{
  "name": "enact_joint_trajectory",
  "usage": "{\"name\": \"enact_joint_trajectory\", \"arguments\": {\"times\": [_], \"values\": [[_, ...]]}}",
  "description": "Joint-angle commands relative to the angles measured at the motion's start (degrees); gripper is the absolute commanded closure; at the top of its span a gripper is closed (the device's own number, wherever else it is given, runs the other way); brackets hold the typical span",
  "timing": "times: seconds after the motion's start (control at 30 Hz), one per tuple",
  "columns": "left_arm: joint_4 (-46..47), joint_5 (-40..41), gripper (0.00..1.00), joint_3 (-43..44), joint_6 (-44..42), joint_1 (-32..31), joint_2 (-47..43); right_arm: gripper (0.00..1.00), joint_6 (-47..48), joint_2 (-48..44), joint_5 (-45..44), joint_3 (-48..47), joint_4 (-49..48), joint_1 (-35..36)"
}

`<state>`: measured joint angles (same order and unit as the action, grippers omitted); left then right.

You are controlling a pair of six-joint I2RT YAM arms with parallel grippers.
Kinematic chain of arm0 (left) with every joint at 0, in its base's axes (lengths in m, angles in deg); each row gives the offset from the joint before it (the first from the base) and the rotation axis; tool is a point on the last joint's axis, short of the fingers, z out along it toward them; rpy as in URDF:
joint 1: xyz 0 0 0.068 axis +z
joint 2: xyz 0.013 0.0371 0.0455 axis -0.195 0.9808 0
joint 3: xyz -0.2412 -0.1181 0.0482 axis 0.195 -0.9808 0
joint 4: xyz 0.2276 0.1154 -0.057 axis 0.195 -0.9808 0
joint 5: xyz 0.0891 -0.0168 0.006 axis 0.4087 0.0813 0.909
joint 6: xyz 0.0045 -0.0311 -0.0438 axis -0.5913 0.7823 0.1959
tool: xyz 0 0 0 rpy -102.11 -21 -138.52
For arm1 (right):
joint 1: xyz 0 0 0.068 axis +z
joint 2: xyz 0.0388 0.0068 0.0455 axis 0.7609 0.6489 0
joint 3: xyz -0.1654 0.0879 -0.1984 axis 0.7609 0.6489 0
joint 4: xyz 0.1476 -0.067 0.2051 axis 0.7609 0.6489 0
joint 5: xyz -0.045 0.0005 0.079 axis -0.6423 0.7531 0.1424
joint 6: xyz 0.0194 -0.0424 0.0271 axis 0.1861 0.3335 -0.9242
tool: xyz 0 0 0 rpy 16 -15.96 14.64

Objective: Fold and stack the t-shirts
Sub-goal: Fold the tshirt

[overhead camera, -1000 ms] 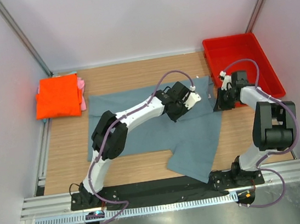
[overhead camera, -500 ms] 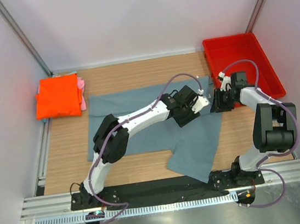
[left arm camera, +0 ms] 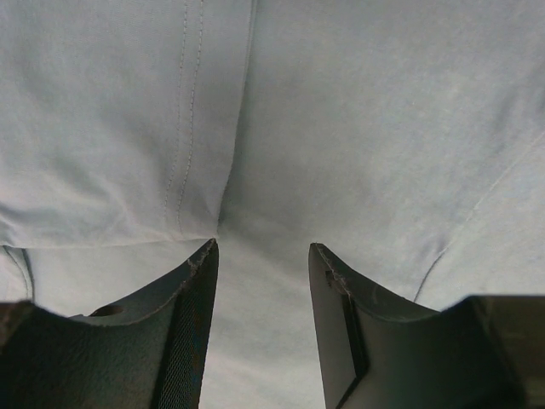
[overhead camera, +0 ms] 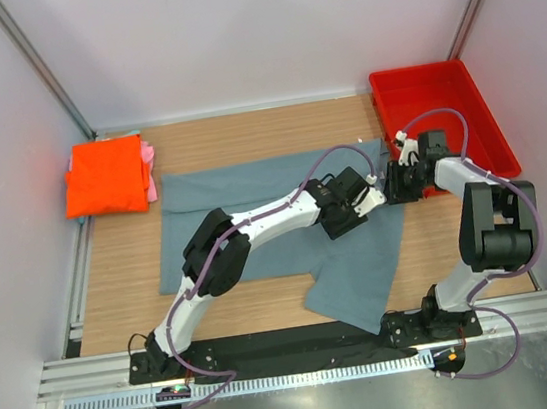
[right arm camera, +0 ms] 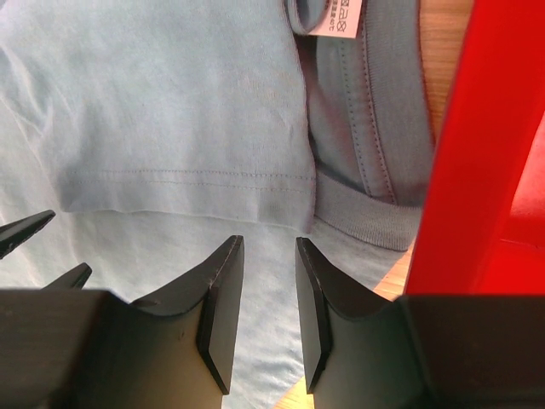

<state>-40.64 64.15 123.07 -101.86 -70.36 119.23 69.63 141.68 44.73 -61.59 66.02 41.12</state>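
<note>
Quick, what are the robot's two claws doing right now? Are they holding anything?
Left gripper: open, holding nothing, just above the grey-blue t-shirt.
Right gripper: open, holding nothing, above the same shirt.

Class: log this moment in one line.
left gripper: open above grey-blue t-shirt | right gripper: open near its collar | orange t-shirt: folded aside

Both arms share one build, the left arm [overhead camera: 270, 215] and the right arm [overhead camera: 472, 176] alike: white tubular links joined by chunky black joint housings. A thin mauve-grey cable [overhead camera: 332, 151] runs along each, standing off the shell in open arcs. The bases [overhead camera: 151, 360] are black. The left gripper [left arm camera: 262, 245] and right gripper [right arm camera: 266, 240] carry dark, wedge-shaped jaws with flat inner faces. One jaw of the left shows a fine mesh texture.
</note>
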Motion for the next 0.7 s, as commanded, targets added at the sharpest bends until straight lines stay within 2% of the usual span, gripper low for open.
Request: {"name": "enact_joint_trajectory", "arguments": {"times": [0.0, 0.37, 0.67], "values": [[0.82, 0.97, 0.52, 2.05, -0.65, 0.22, -0.12, 0.63, -0.70, 0.99, -4.58, -1.22, -1.13, -0.80], [1.17, 0.44, 0.56, 2.05, -0.47, 0.31, -0.12, 0.63, -1.06, 1.78, -10.74, -1.74, -1.66, 0.25], [1.70, -0.17, 0.57, 1.96, -0.12, 1.19, -0.38, 0.63, -1.32, 3.71, -11.62, -2.36, -2.71, 0.60]]}}
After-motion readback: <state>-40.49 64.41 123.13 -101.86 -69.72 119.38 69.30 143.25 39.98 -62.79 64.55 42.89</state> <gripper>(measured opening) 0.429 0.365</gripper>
